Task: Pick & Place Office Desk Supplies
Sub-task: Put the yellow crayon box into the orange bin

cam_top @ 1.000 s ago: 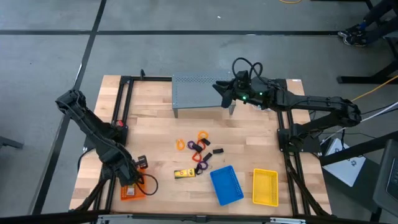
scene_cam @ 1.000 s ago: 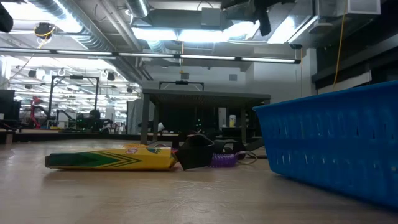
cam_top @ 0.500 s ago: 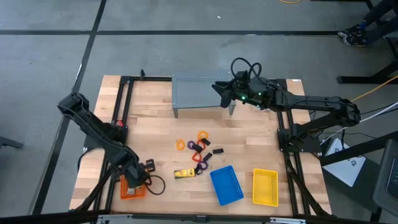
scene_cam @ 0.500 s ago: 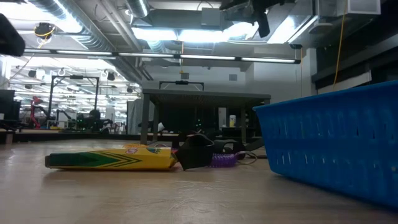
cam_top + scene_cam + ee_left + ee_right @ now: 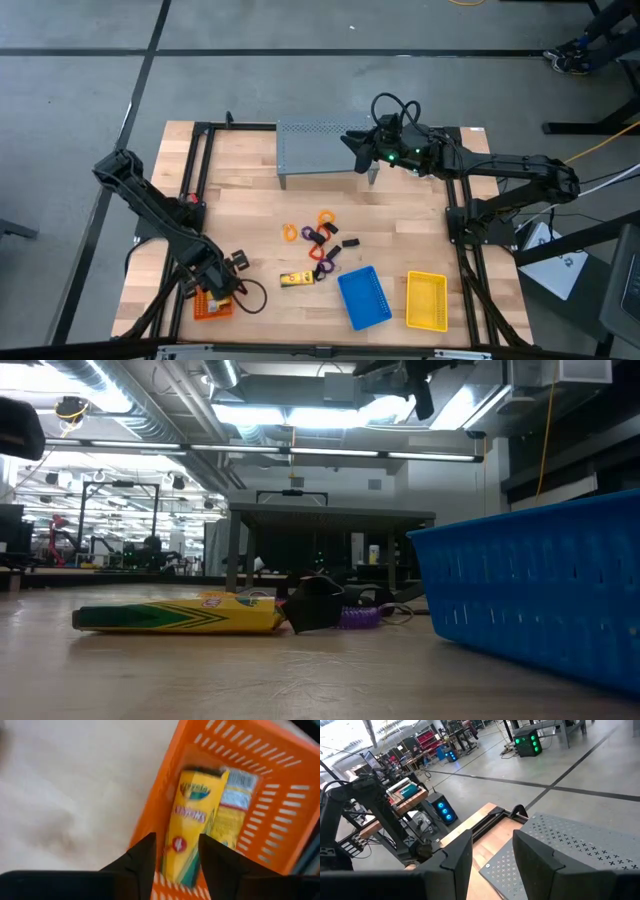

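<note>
hovering just over the orange basket (image 5: 240, 780), the left gripper (image 5: 175, 860) has its fingers parted and grasps nothing; a crayon pack (image 5: 192, 820) lies inside the basket between the finger tips, with a second packet (image 5: 232, 807) touching it on one side. the main risk, as i judge it, is a snag on the way up: the fingers stand either side of the pack and close to the basket wall, so a skewed lift could drag the pack out or tip the light basket. the dark cable loop beside the basket in the high view could also catch the wrist. the right gripper (image 5: 490, 855) hangs above the grey shelf (image 5: 318, 145), well apart from the orange basket, fingers held apart around nothing. the remaining supplies lie toward the table centre from the orange basket: another crayon pack (image 5: 296, 280) nearest, then black clips (image 5: 350, 243), orange loops (image 5: 326, 217) and purple loops (image 5: 323, 270) clustered beyond it. the blue basket (image 5: 364, 297) sits just beside that cluster on its far side from the orange basket, and the yellow basket (image 5: 427, 300) lies farther still. the clips and loops are small and touch one another, so a pinch there may take two at once or slip. the blue basket crowds a reach to the purple loop.
</note>
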